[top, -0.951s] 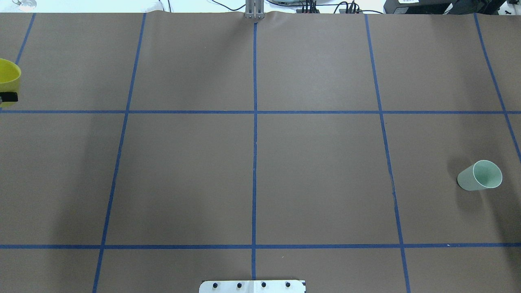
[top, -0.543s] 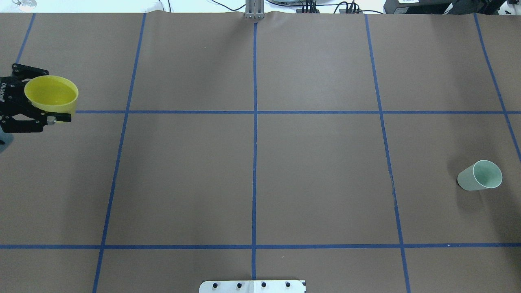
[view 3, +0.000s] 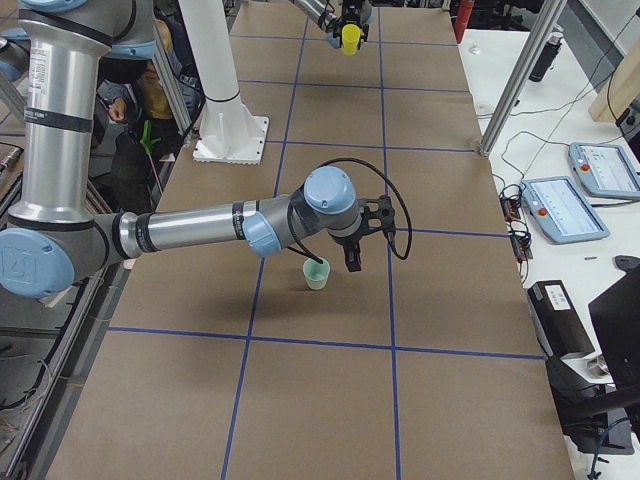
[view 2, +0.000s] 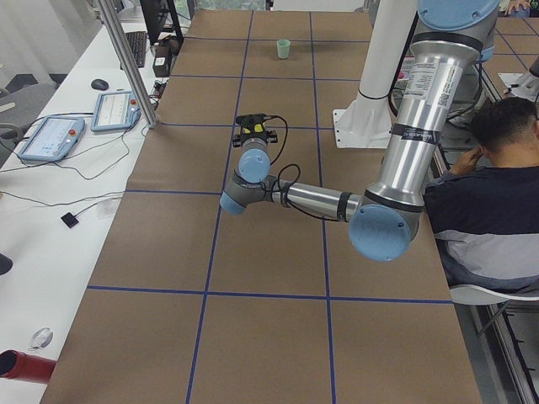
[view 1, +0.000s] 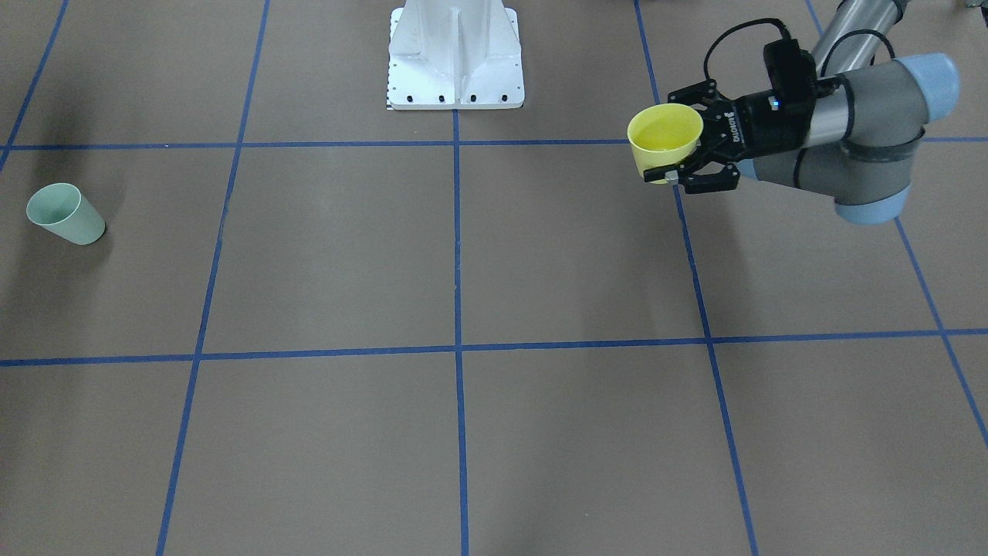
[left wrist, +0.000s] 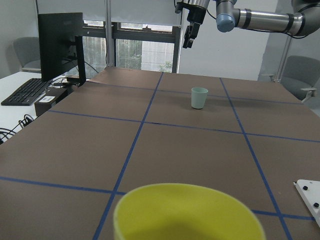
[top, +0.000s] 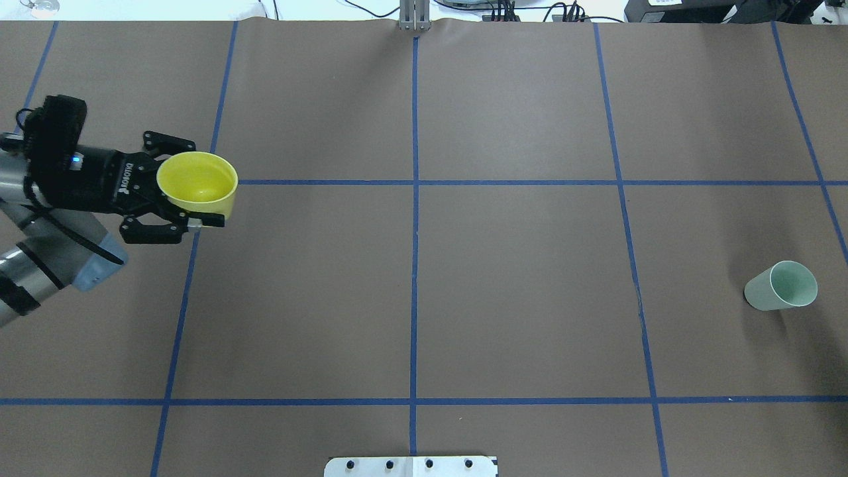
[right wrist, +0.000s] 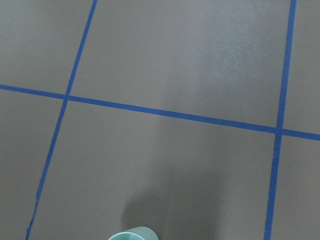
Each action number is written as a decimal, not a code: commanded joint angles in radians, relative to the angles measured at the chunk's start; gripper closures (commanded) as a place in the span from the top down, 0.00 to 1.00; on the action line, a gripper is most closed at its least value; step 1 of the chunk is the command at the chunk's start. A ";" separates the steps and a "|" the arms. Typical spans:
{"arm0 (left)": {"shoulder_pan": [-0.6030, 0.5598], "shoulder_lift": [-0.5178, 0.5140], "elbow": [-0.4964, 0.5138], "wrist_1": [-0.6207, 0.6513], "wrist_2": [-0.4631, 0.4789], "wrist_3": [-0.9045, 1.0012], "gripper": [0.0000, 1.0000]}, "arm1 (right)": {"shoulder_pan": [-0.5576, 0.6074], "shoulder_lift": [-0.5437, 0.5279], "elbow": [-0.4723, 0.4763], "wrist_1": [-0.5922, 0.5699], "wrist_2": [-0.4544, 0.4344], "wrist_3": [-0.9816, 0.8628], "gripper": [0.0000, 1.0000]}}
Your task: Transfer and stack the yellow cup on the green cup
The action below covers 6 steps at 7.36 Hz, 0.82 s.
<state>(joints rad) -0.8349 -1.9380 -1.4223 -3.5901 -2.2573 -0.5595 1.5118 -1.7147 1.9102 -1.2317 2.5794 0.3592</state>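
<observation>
While the left pincer (top: 202,189) pinches the yellow cup (view 1: 665,137) by its sides, mouth up, it hangs above the counter (top: 517,298) on the robot's left side, clear of the surface. So the pick-up looks done, and I judge the carry across to be the step in hand. The green cup (top: 782,286) stands upright and alone far over on the robot's right, well apart from the yellow one, with nothing in it. The right pincer (left wrist: 189,39) hovers near it, above the counter; it is spread wide. Left to do, by my reckoning: the crossing, perhaps a hand-over, then the stacking.
</observation>
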 commanded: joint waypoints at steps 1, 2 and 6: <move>0.083 -0.077 0.042 0.058 0.108 0.003 0.00 | -0.039 0.094 0.009 0.000 0.019 0.110 1.00; 0.085 -0.102 0.049 0.092 0.110 0.003 0.00 | -0.077 0.137 0.010 -0.002 0.019 0.162 1.00; 0.092 -0.166 0.052 0.203 0.152 0.004 0.00 | -0.286 0.345 0.045 0.000 -0.011 0.521 1.00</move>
<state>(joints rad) -0.7476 -2.0859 -1.3713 -3.4187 -2.1282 -0.5557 1.2920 -1.4203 1.9408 -1.2330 2.5783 0.7907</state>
